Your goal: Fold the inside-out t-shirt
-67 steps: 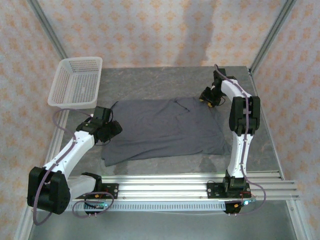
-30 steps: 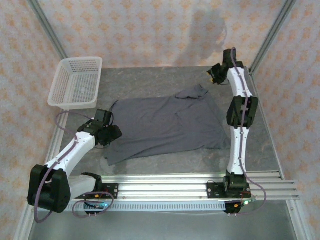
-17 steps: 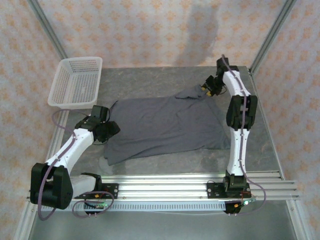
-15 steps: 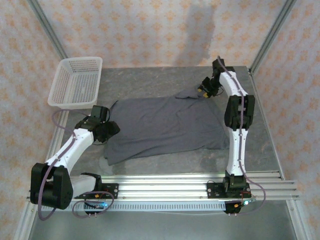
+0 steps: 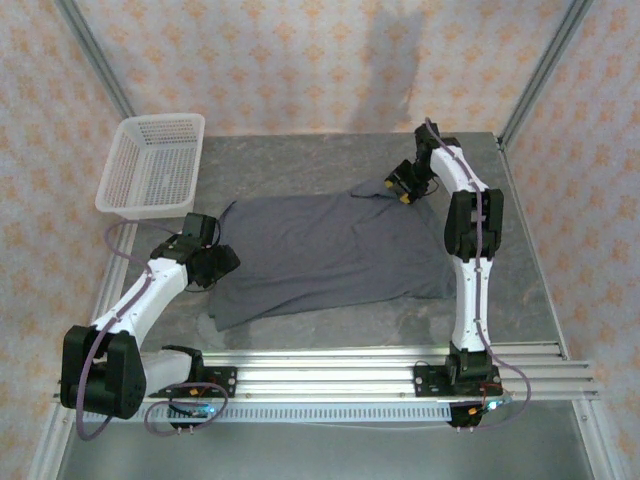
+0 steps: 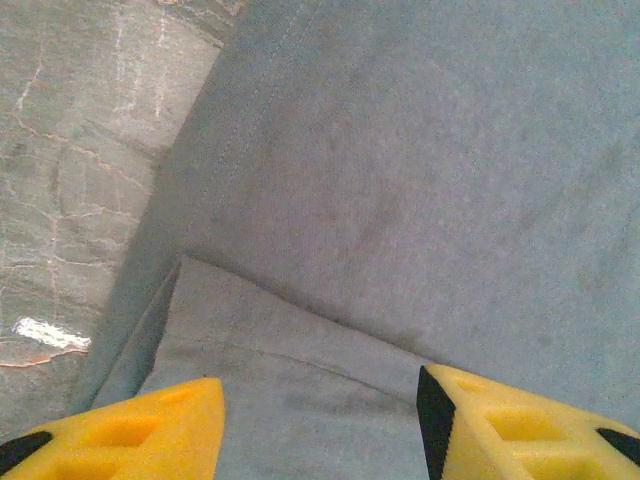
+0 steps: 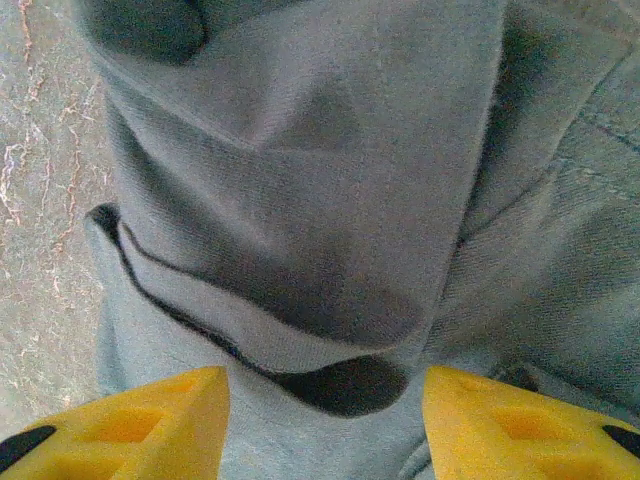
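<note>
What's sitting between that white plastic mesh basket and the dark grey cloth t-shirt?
Only the left gripper: the top view shows it and bare grey marbled tabletop between the white mesh basket and the dark grey t-shirt.

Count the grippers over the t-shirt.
2. The left gripper is at the left edge of the t-shirt, jaws apart over flat fabric. The right gripper is at its far right corner, jaws apart above bunched fabric.

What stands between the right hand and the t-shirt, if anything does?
Nothing visible does. The open right hand is directly above the bunched far corner of the t-shirt, and no other object lies between them.
</note>
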{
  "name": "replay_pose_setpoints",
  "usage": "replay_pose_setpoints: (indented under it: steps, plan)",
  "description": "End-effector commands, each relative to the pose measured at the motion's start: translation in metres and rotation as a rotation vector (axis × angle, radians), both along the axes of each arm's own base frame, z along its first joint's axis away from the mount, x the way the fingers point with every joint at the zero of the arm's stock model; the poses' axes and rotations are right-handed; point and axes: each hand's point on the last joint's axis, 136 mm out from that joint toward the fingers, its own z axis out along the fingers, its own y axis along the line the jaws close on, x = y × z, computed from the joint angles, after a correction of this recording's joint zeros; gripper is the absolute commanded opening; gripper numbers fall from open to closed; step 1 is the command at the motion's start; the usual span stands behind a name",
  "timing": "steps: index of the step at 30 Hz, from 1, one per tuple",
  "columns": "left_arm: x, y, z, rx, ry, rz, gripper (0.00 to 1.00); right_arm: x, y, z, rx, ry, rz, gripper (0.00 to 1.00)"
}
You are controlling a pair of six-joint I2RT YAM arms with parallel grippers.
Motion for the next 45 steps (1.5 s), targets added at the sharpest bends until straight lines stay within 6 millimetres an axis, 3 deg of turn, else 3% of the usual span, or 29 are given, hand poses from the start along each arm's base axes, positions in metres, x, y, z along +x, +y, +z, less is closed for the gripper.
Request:
replay_pose_setpoints:
  steps: [1,9,11,14,17,20,28,30,31,33,35,37,39,42,45]
  plan:
    - [-0.002,0.001,-0.003,0.007,-0.002,-0.012,0.54,0.007,0.004,-0.003,0.025,0.001,-0.032,0.54]
    - [-0.005,0.003,-0.005,0.018,0.004,-0.013,0.54,0.022,0.010,-0.001,0.055,-0.022,-0.066,0.50]
    - [-0.006,0.003,-0.006,0.019,0.005,-0.013,0.54,0.027,0.013,0.001,0.073,-0.023,-0.067,0.40]
    - [-0.006,0.003,-0.005,0.022,0.006,-0.014,0.54,0.031,0.014,0.004,0.072,-0.027,-0.069,0.14]
    - [-0.007,0.005,-0.006,0.026,0.007,-0.012,0.54,0.035,0.014,0.011,0.078,-0.044,-0.080,0.00]
    - [-0.007,0.005,-0.007,0.028,0.009,-0.013,0.54,0.044,0.015,0.021,0.089,-0.079,-0.100,0.00]
    - [-0.008,0.004,-0.008,0.030,0.023,-0.022,0.54,0.109,0.023,0.046,0.170,-0.275,-0.194,0.00]
    - [-0.010,0.005,-0.010,0.033,0.028,-0.023,0.54,0.127,0.031,0.052,0.235,-0.324,-0.207,0.04]
    - [-0.010,0.005,-0.010,0.034,0.031,-0.023,0.54,0.135,0.034,0.055,0.262,-0.344,-0.218,0.11]
    - [-0.011,0.005,-0.011,0.036,0.035,-0.026,0.53,0.146,0.036,0.059,0.292,-0.378,-0.234,0.37]
    - [-0.011,0.006,-0.011,0.037,0.039,-0.025,0.53,0.150,0.033,0.071,0.282,-0.419,-0.227,0.54]
    - [-0.011,0.006,-0.009,0.038,0.035,-0.024,0.53,0.147,0.024,0.087,0.230,-0.457,-0.190,0.58]
    - [-0.011,0.007,-0.008,0.039,0.029,-0.018,0.53,0.133,0.002,0.101,0.115,-0.467,-0.135,0.59]
    - [-0.010,0.007,-0.006,0.037,0.020,-0.017,0.53,0.097,-0.051,0.101,-0.129,-0.395,-0.073,0.58]
    - [-0.008,0.006,-0.006,0.031,0.017,-0.015,0.53,0.062,-0.090,0.092,-0.351,-0.321,0.028,0.56]
